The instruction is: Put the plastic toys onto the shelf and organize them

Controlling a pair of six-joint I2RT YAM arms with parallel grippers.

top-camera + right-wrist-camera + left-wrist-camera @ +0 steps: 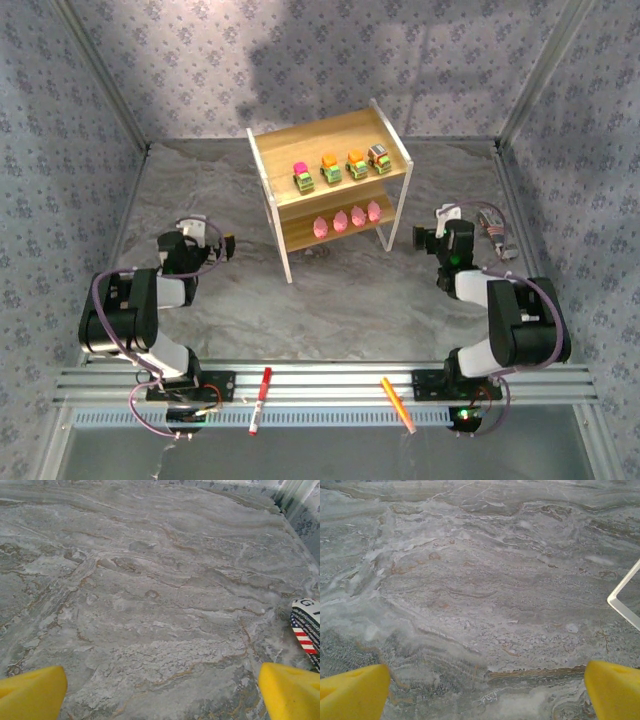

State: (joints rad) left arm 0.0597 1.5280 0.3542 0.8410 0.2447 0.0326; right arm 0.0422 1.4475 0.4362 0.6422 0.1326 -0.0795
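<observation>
The shelf (268,165) stands at the back middle of the table. On its top board several small green-yellow trucks stand in a row, from a pink-topped one (303,177) to a grey-topped one (379,158). Along the lower board several pink teardrop figures (348,219) are lined up. My left gripper (196,228) (486,672) is folded back left of the shelf, open, with bare marble between its yellow fingertips (355,692). Right of the shelf my right gripper (450,218) (162,672) is open too, over bare table.
A white leg of the shelf frame (624,605) is at the right edge of the left wrist view. A tool with flag stripes (306,630) (493,232) lies just right of my right gripper. A red marker (259,400) and an orange marker (398,403) rest on the near rail. Patterned walls enclose the table.
</observation>
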